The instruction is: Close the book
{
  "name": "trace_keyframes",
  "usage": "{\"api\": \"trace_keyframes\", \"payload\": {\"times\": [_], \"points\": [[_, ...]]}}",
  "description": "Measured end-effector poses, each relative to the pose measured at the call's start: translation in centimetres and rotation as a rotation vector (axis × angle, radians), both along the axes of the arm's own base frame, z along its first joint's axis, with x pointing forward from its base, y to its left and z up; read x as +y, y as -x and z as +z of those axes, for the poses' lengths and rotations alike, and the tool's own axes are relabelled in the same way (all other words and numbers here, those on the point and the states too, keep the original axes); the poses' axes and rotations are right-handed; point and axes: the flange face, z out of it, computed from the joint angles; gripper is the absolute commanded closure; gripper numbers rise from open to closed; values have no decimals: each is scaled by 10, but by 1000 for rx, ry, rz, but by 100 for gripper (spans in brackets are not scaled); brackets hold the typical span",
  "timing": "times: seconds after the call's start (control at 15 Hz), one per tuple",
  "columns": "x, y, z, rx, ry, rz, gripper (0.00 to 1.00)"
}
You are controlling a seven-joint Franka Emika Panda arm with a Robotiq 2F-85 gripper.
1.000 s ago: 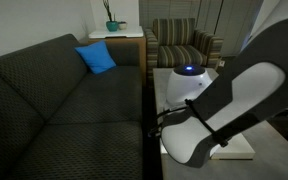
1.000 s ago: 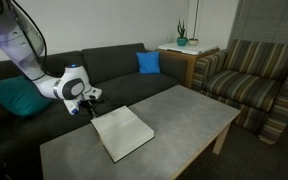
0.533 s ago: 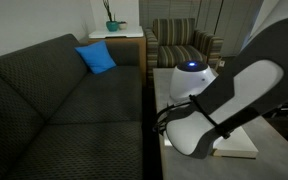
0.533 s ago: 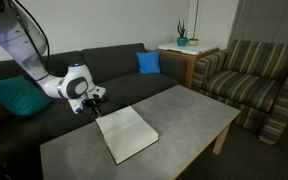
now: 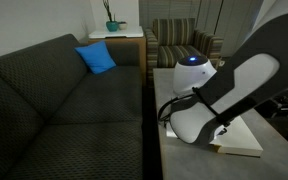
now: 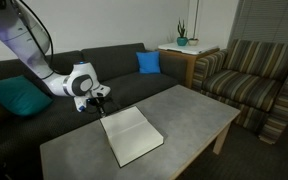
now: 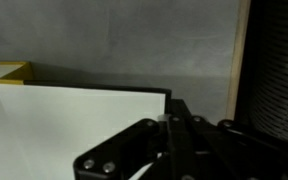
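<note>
The book (image 6: 134,137) lies open on the grey coffee table (image 6: 189,115), white pages up, near the sofa-side edge. In an exterior view only a strip of it (image 5: 239,145) shows under my arm. In the wrist view its white page (image 7: 64,130) fills the lower left, with a yellow corner (image 7: 14,72) and a black edge. My gripper (image 6: 101,100) is low at the book's far corner. In the wrist view its fingers (image 7: 169,120) are together at the page's edge and appear shut on it.
A dark sofa (image 6: 114,65) runs along the table's far side, with a blue cushion (image 6: 148,62) and a teal cushion (image 6: 9,97). A striped armchair (image 6: 249,80) and a side table with a plant (image 6: 182,42) stand beyond the table's end.
My gripper has moved along the table edge towards the armchair end, and the open book has slid the same way with it.
</note>
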Motion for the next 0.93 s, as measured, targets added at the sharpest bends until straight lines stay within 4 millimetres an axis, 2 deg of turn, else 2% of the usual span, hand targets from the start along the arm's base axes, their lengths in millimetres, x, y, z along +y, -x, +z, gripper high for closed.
{"api": "trace_keyframes", "payload": {"times": [0.53,0.93], "points": [[-5,-20,17,1,40,-48,100],[-13,-36,47,47,95,-120,100]]}}
